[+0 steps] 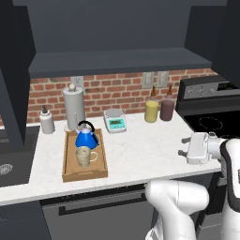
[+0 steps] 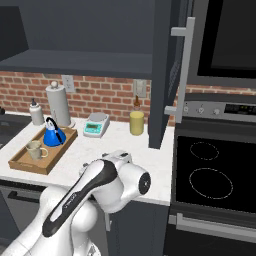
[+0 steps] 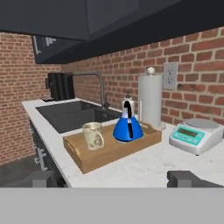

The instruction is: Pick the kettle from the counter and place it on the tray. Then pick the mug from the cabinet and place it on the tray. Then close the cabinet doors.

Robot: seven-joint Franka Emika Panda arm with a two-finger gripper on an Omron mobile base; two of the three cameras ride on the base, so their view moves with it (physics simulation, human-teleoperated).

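The blue kettle (image 1: 86,138) (image 3: 128,127) and the beige speckled mug (image 1: 84,157) (image 3: 93,135) both stand in the wooden tray (image 1: 70,172) (image 3: 94,161) on the white counter (image 1: 140,154). The mug is on the near side of the kettle. My gripper (image 1: 183,146) (image 3: 113,179) hovers over the counter to the right of the tray, open, with nothing between its fingers. It points toward the tray. The cabinet (image 1: 117,61) above is open. Its left door (image 1: 11,70) and right door (image 2: 167,75) both swing outward. The shelf looks bare.
A grey paper-towel cylinder (image 1: 74,108), a soap bottle (image 1: 46,121) and a scale (image 1: 115,120) stand behind the tray. A yellow jar (image 1: 151,111) and a dark-red jar (image 1: 167,109) sit by the brick wall. The sink (image 1: 9,159) is left, the stove (image 1: 211,122) right.
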